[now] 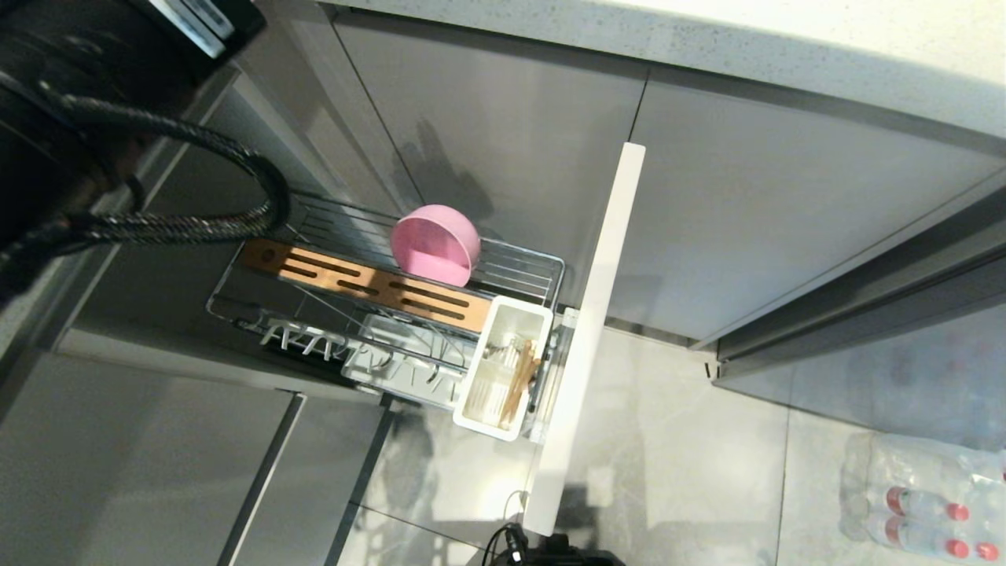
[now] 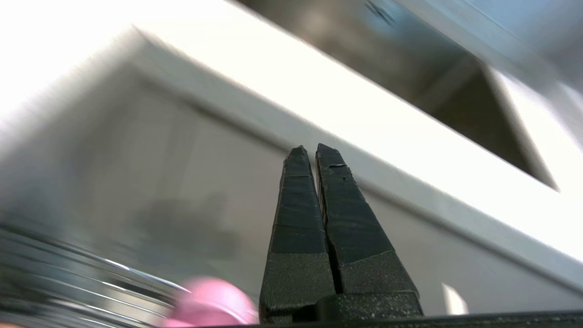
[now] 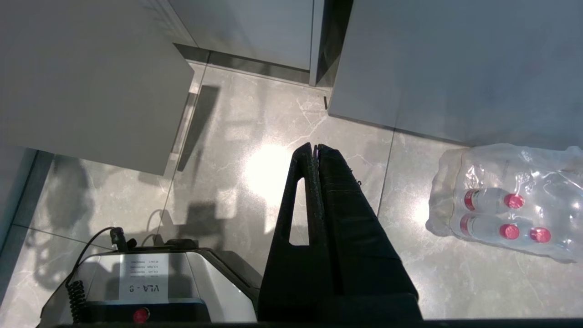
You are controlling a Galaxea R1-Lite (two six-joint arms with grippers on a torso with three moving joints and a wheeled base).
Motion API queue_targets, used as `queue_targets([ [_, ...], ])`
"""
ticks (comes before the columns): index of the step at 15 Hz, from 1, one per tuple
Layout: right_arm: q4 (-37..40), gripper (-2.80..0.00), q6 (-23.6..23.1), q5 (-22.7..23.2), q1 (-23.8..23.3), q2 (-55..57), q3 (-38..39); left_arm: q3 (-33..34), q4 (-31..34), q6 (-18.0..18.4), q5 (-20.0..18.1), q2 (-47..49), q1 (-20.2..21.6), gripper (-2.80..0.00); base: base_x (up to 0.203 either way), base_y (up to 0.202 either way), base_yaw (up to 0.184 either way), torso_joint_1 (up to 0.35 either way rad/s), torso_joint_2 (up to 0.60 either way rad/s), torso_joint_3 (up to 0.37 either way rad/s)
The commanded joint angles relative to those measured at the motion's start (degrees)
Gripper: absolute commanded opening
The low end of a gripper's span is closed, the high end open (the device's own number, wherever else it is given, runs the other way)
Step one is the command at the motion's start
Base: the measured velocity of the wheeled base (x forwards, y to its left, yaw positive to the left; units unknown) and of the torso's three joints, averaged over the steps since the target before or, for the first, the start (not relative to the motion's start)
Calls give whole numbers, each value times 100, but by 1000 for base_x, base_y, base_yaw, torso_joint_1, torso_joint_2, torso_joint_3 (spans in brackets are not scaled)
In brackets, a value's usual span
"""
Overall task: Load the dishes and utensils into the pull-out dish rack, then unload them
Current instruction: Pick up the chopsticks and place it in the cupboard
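The pull-out dish rack (image 1: 519, 263) stands drawn out from the cabinet, with a slotted wooden strip (image 1: 369, 287) across it. Of the dishes, a pink bowl (image 1: 435, 245) lies tipped on its side on the wire shelf behind that strip. Of the utensils, wooden chopsticks (image 1: 520, 376) stand in the white utensil cup (image 1: 503, 369). My left arm (image 1: 78, 157) reaches in from the upper left. Its gripper (image 2: 312, 148) is shut and holds nothing; it points at the cabinet face under the counter edge, above the blurred pink bowl (image 2: 209, 303). My right gripper (image 3: 314, 146) hangs shut over the floor.
The rack's narrow white front panel (image 1: 589, 330) sticks out over the tiled floor. A white pronged plate tray (image 1: 393, 358) lies beside the cup. A wrapped pack of water bottles (image 3: 510, 200) lies on the floor to the right. My own base (image 3: 136, 282) is below.
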Motion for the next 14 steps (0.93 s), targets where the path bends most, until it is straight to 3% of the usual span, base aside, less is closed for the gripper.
queue_targets([
  [1, -3, -280, 4, -4, 3, 3, 0, -427, 193, 267, 317, -331, -12, -280, 0, 0, 0, 0, 0, 0],
  [2, -4, -280, 1, 2, 3, 0, 0, -701, 388, 474, 605, -394, -35, -280, 0, 0, 0, 0, 0, 0],
  [5, 0, -280, 1, 1, 3, 2, 0, -1433, 703, 1005, 1693, -509, -753, -280, 0, 0, 0, 0, 0, 0],
  [6, -4, -280, 1, 2, 3, 0, 0, -1684, 878, 1085, 1960, -532, -787, -280, 0, 0, 0, 0, 0, 0],
  [8, 3, -280, 2, 0, 3, 1, 0, -1876, 1184, 1113, 2068, -588, -279, -280, 0, 0, 0, 0, 0, 0],
  [11, -4, -280, 2, -6, 3, 0, 0, -2320, 1256, 1161, 2084, -618, 816, -280, 0, 0, 0, 0, 0, 0],
  [14, 0, -280, 1, -2, 3, 1, 0, -2556, 1325, 1171, 2068, -717, 1648, -280, 0, 0, 0, 0, 0, 0],
])
